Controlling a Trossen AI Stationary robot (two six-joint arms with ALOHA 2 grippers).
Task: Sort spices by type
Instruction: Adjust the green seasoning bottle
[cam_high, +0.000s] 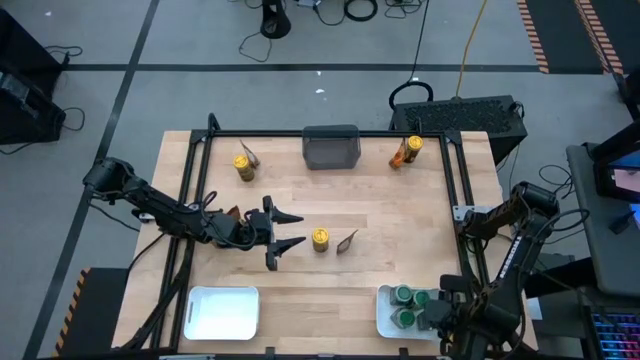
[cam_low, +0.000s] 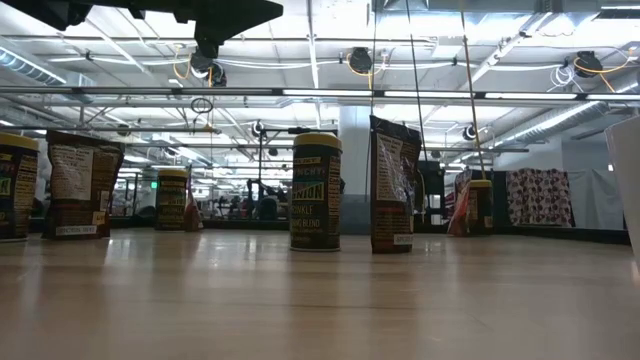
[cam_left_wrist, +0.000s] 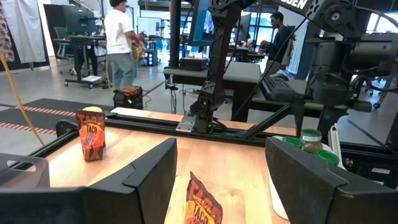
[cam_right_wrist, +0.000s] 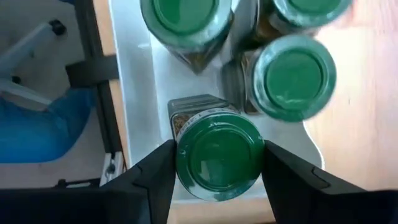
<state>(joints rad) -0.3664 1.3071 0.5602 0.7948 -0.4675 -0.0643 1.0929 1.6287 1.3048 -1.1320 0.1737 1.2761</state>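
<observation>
Sorting scene, referenced to the dark grey bin (cam_high: 331, 147) at the bench's (cam_high: 400, 215) far edge. Left gripper (cam_high: 283, 232) hovers nearer than the bin and slightly to its left, fingers (cam_left_wrist: 146, 177) spread and empty, aimed at a yellow-lidded jar (cam_high: 320, 239) with a brown-orange packet (cam_high: 347, 242) just beside it. Another yellow jar (cam_high: 243, 165) with a packet stands just left of the bin; a third pair (cam_high: 407, 151) stands to its right. Right gripper (cam_right_wrist: 217, 168) works far from the bin, over the white tray (cam_high: 384, 310) at the near right, fingers bracketing a green-lidded jar (cam_right_wrist: 219, 154); whether they press it cannot be told. Three more green jars (cam_right_wrist: 295, 76) share that tray. A second tray (cam_high: 222, 312) sits near left. Jars look rigid, smooth and light: grip the body below the lid. Packets look thin, limp, easily tipped: pinch the upper edge.
</observation>
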